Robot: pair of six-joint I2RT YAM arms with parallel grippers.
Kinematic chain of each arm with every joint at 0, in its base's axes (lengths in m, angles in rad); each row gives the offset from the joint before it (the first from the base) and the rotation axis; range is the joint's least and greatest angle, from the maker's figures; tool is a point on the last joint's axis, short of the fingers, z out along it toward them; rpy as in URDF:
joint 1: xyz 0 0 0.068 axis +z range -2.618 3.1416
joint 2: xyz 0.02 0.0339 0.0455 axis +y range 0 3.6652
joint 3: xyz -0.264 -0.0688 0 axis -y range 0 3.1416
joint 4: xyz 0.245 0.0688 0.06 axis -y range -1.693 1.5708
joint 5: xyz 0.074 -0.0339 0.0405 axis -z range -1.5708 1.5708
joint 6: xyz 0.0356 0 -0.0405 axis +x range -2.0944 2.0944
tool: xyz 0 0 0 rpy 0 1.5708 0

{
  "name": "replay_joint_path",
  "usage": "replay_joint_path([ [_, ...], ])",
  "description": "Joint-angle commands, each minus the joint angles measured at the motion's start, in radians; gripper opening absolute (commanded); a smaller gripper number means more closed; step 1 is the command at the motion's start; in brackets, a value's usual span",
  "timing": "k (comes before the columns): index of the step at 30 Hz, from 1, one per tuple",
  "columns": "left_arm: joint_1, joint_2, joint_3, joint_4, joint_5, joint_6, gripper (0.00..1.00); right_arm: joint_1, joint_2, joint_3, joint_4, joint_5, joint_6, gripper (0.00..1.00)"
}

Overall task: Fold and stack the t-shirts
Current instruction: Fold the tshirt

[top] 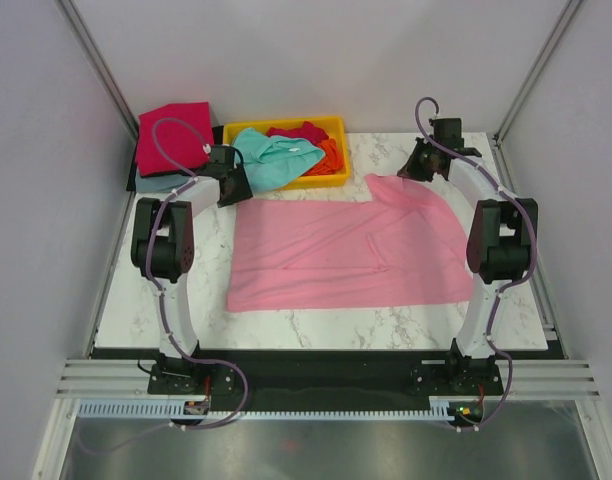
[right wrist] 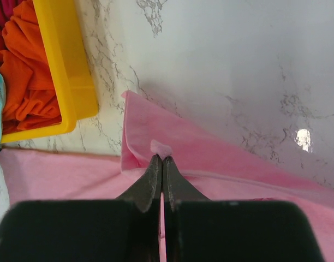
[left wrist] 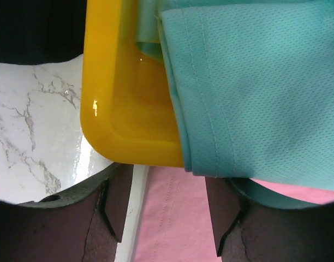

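- At the far right of the table [top: 316, 325], the right gripper [right wrist: 162, 159] has its fingers pressed together, pinching a small tuft of the pink t-shirt [top: 346, 250].
- The pinch sits at a corner flap that lies doubled over on the shirt's far right edge. Bare marble shows just beyond the flap.
- The left gripper [left wrist: 167, 218] is at the shirt's far left corner. Its fingers are spread with nothing clamped between them. Pink cloth shows in the gap beneath; whether the tips touch it cannot be told.
- Just ahead of the left gripper is the near left corner of the yellow tray [left wrist: 118, 109].
- A teal t-shirt [left wrist: 254, 82] spills over the tray's near rim. In the left wrist view its hem overlaps the pink cloth.
- The pink t-shirt as a whole lies spread flat in the middle of the table, between the two arms. Its long side runs left to right, with a few creases, and its far edge is near the tray.
- The tray stands at the far edge of the table and also holds an orange t-shirt [right wrist: 25, 82] and a crimson t-shirt [top: 301, 130], both bunched.
- At the far left, beside the tray, a folded red t-shirt [top: 174, 135] lies on top of a grey-blue t-shirt [top: 151, 185], apart from the pink one.
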Motion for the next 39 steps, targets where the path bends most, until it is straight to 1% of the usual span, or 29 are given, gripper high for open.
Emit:
replay_joint_path([
  [1,0.007,-0.054,0.013,0.002,0.015,0.038,0.63,-0.002,-0.038,0.000,0.049,-0.038,0.015,0.00],
  [5,0.019,-0.009,0.049,-0.011,0.089,0.027,0.63,-0.002,-0.041,-0.003,0.050,-0.037,0.017,0.00],
  [6,0.019,0.002,0.056,-0.011,0.121,0.022,0.61,-0.002,-0.041,-0.005,0.049,-0.037,0.015,0.00],
  [8,0.018,0.012,0.053,-0.014,0.132,0.012,0.59,-0.003,-0.041,-0.006,0.050,-0.028,0.012,0.00],
  [10,0.015,0.008,0.038,-0.012,0.135,-0.004,0.54,-0.003,-0.041,-0.009,0.049,-0.028,0.011,0.00],
  [11,0.013,0.009,0.033,-0.011,0.134,-0.005,0.49,-0.003,-0.038,-0.011,0.050,-0.028,0.011,0.00],
  [16,0.012,0.012,0.016,-0.009,0.127,-0.005,0.35,-0.008,-0.037,-0.006,0.050,-0.032,0.009,0.00],
  [17,0.012,0.015,0.016,-0.008,0.126,-0.005,0.29,-0.011,-0.037,-0.008,0.049,-0.034,0.009,0.00],
  [19,0.012,0.017,0.015,-0.011,0.129,-0.005,0.21,-0.012,-0.034,-0.005,0.049,-0.038,0.009,0.00],
  [20,0.012,0.006,0.013,-0.011,0.127,-0.005,0.12,-0.018,-0.037,-0.003,0.049,-0.040,0.009,0.00],
  [23,0.012,-0.020,0.007,-0.011,0.127,-0.010,0.02,-0.022,-0.048,0.001,0.047,-0.054,0.014,0.00],
  [32,0.006,-0.207,-0.049,-0.020,0.127,-0.010,0.02,-0.022,-0.135,-0.008,0.041,-0.081,0.014,0.00],
  [33,0.006,-0.219,-0.062,-0.019,0.121,-0.005,0.02,-0.049,-0.143,-0.029,0.040,-0.080,0.012,0.00],
  [39,0.007,-0.294,-0.137,-0.025,0.104,0.031,0.02,-0.089,-0.268,-0.193,0.046,-0.017,0.020,0.00],
])
